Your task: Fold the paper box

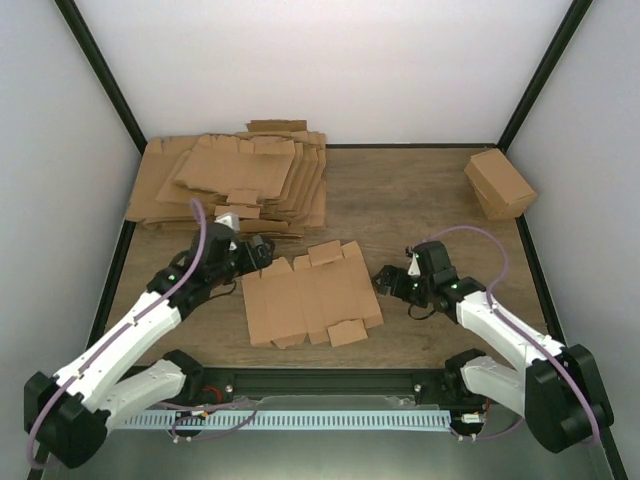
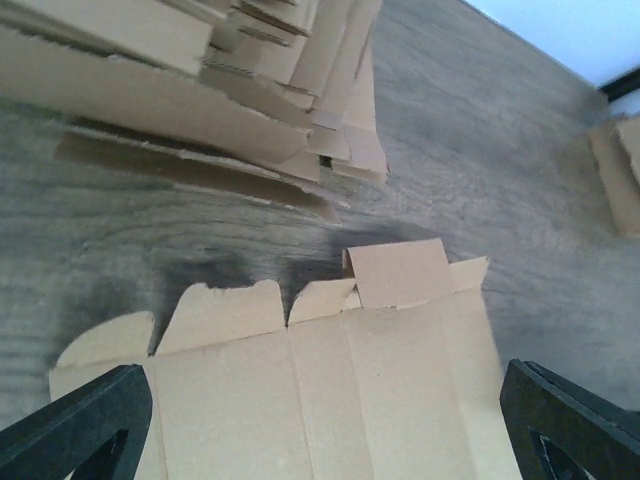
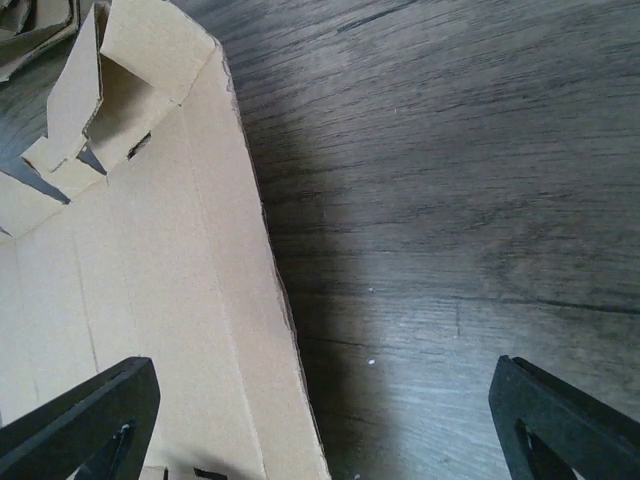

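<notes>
Paper box [image 1: 310, 293] lies flat and unfolded just nearer me than the sheet pile [image 1: 235, 180]. My left gripper [image 1: 262, 252] hovers beside that pile and my right gripper [image 1: 384, 281] farther from it. Both arms bend inward, jaws wide and empty.

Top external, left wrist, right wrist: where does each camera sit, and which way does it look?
Top external: above and behind the arm bases, looking down on the table; both arms show, left gripper and right gripper flanking the paper box.
Left wrist: on the left arm, facing over the box toward the pile of sheets; its open fingers show.
Right wrist: on the right arm, looking down at the box's edge and bare wood; its open fingers show.
Shared: all three see the paper box.
</notes>
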Robot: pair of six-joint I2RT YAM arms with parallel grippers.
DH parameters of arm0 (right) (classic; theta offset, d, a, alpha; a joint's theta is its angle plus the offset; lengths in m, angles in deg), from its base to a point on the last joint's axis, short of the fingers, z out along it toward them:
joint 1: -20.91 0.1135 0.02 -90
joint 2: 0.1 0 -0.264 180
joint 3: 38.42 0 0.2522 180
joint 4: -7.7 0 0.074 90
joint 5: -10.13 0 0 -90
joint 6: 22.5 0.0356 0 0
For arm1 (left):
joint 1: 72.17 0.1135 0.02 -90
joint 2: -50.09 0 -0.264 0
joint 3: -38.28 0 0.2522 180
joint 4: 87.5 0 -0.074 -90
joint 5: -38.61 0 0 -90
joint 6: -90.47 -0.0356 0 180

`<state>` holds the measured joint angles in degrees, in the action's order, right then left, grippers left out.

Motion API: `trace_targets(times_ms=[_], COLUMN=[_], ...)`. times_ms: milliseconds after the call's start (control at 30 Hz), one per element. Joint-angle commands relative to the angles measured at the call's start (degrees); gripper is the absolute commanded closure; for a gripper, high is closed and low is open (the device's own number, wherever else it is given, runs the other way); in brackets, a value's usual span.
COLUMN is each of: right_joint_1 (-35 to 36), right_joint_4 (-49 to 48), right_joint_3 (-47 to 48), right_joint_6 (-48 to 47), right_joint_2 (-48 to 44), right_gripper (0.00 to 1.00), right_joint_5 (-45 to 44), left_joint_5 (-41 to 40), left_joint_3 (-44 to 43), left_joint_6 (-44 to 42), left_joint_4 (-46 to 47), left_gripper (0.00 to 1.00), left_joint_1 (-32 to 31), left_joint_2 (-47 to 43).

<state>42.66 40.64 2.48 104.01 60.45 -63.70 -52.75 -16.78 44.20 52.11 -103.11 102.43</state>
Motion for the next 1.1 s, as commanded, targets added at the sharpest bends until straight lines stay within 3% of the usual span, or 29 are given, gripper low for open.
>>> trace_targets(times_ms=[0, 267, 467, 667, 833, 1067], right_joint_1=[-0.5, -0.5, -0.5, -0.5, -0.5, -0.5], right_joint_4=[4.7, 6.5, 6.3, 6.4, 6.1, 5.7], right_joint_3=[2.7, 0.7, -0.9, -1.6, -2.1, -1.8], right_joint_6=[2.4, 4.0, 4.2, 3.7, 3.7, 3.8], right_joint_2=[-2.7, -6.4, -9.3, -9.0, -9.6, -9.1], right_gripper=[0.07, 0.07, 0.07, 0.07, 0.07, 0.07], right_joint_5=[-1.1, 0.3, 1.1, 2.0, 2.3, 2.7], left_joint_5=[2.2, -0.5, -1.9, -4.1, -6.4, -8.9], left_joint_3=[-4.4, -12.8, -12.9, -15.6, -21.6, -25.6], left_joint_6=[-14.0, -32.4, -47.0, -52.9, -56.8, -61.0], left_joint_4=[-0.9, 0.6, 3.4, 1.5, -4.1, -0.4], left_gripper=[0.04, 0.05, 0.0, 0.0, 0.11, 0.12], left_joint_1=[-1.7, -8.7, -14.7, -14.9, -14.9, -16.7], left_joint_2=[6.6, 19.9, 23.1, 27.7, 35.7, 43.2])
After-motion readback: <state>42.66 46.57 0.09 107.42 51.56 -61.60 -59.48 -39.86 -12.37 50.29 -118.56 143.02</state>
